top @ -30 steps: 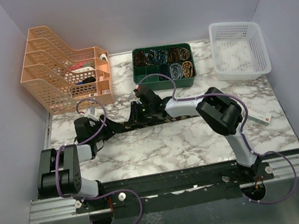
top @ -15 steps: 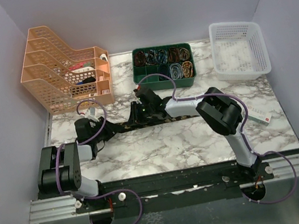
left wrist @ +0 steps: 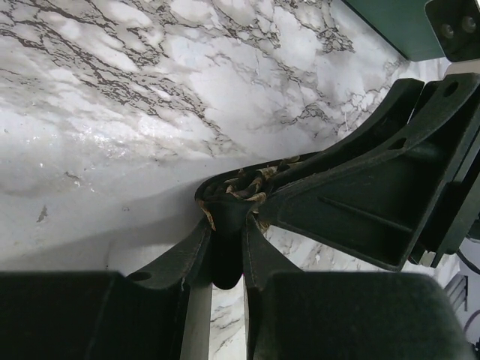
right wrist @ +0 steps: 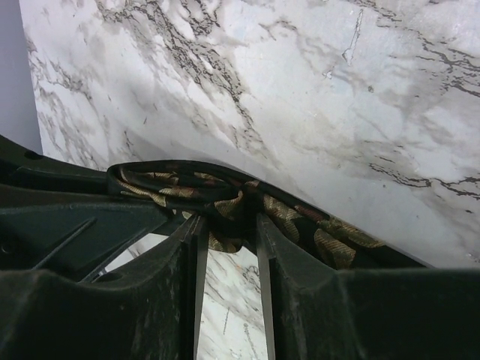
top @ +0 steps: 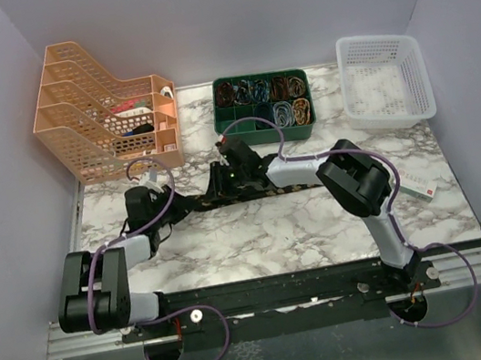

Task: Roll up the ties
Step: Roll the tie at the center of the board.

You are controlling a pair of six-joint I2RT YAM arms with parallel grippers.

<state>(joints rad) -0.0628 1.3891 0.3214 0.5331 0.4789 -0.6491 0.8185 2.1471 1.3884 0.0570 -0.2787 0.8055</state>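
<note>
Black fabric flecked with tan-gold, the tie (top: 270, 191) lies stretched left to right across the marble table (top: 259, 232), well on the near side of the green tray (top: 267, 137) at the far edge. Its left end is bunched into a small loose curl, not yet a proper roll, and both tools crowd onto that curl.

The left gripper (left wrist: 225, 232) is clenched on a dark fold of it, the cloth pinched between its fingertips just above the marble. The right gripper (right wrist: 227, 240) has a looped fold between its fingers, though I cannot tell how firmly, if at all, it is grasping the tie.

The main danger is the crowding. The two sets of fingers sit just beside each other, so a turn of either wrist could knock or jam them together. If the arms pull apart instead of turning together, the curl would likely be dragged open. Without a firm hold on the right, this smooth-looking cloth could slip out and the loops spring loose. The long free length on the right could also twist as it winds, giving a skewed roll.
</note>
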